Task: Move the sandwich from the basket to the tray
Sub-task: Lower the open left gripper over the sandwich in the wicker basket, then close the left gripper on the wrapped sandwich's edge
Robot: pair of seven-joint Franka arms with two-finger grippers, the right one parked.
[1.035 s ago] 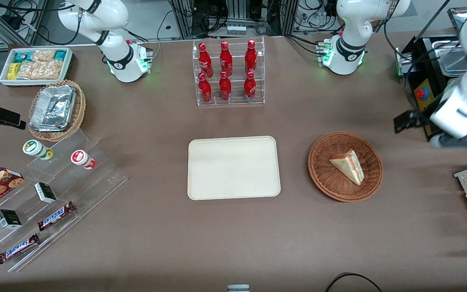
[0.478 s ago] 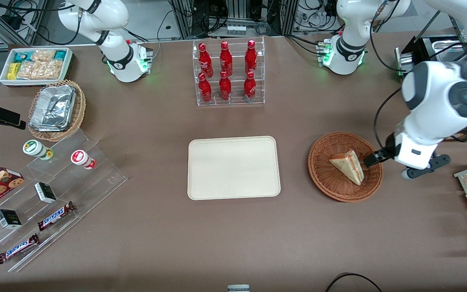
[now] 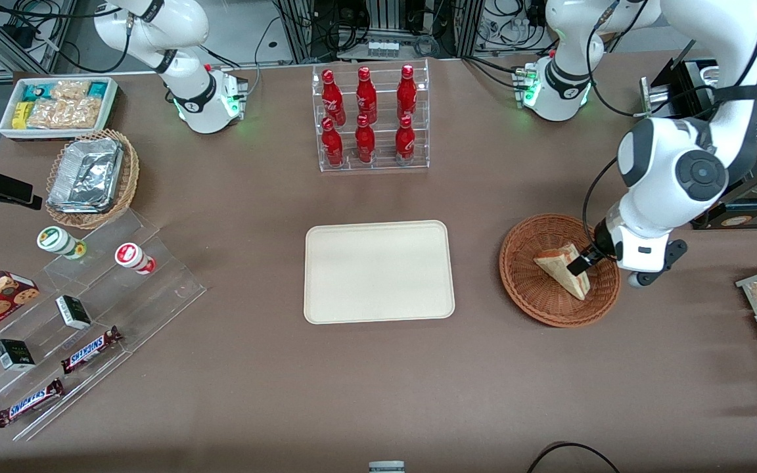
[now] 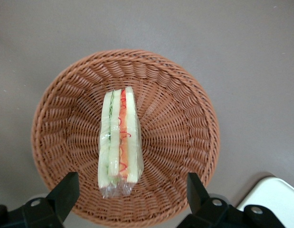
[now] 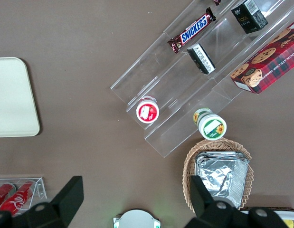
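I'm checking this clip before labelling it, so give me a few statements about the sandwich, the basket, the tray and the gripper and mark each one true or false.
1. The sandwich lies in the basket. True.
2. The gripper is shut on the sandwich. False: its fingers stand open, spread wider than the sandwich, not touching it.
3. The tray has nothing on it. True.
4. The gripper hangs over the tray. False: it is above the basket, at the sandwich.
5. The sandwich lies flat with its filling hidden. False: in the left wrist view its layered edge of red, green and yellow filling faces up.
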